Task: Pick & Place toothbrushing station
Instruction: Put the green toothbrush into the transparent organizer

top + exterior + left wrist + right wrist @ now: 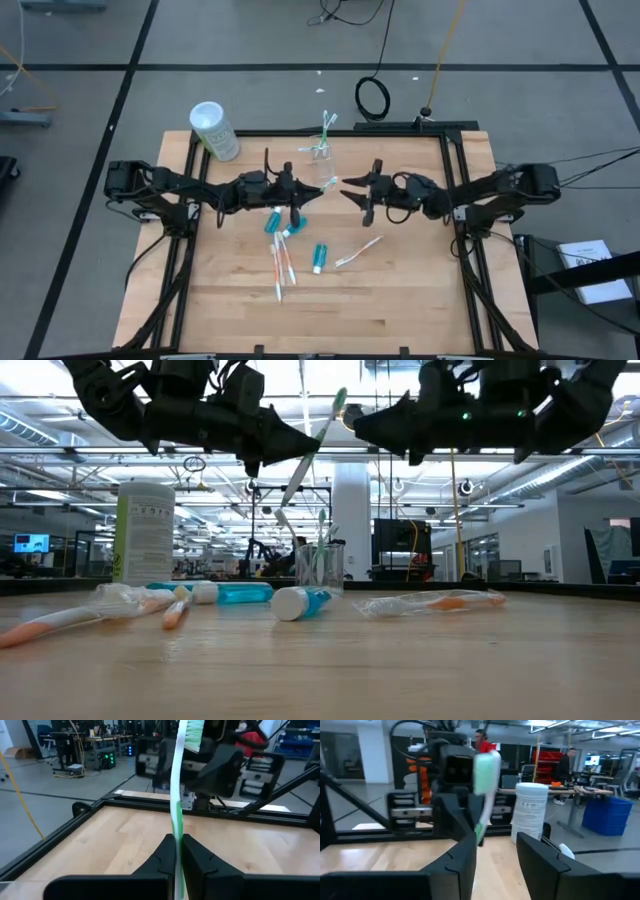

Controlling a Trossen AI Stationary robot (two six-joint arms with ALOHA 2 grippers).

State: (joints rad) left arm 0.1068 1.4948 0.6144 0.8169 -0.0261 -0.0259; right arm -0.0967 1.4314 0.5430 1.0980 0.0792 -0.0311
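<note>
My left gripper [303, 191] hovers over the table's middle, shut on a white toothbrush with green accents [176, 805]. Its green-bristled head [338, 402] points up. My right gripper [350, 189] faces it from the table's right, open, with its fingers [462, 855] just short of the brush head [486, 767] and touching nothing. A clear cup [320, 150] holding toothbrushes stands at the far middle. Three blue toothpaste tubes [270, 222] [319, 258] and wrapped toothbrushes [280, 265] [358, 252] lie flat on the wood. My left gripper pinches the toothbrush's handle [176, 840] between its two fingers, about midway along it. The fingers come level from the table's left and lie across the brush. The brush stands steeply tilted, head up, its lower end [287, 498] below the fingers and clear of the table.
A white canister with green print [215, 130] stands at the far left corner. A black frame [450, 190] runs round the table. Bare wood lies open toward the near edge. People show in the room behind.
</note>
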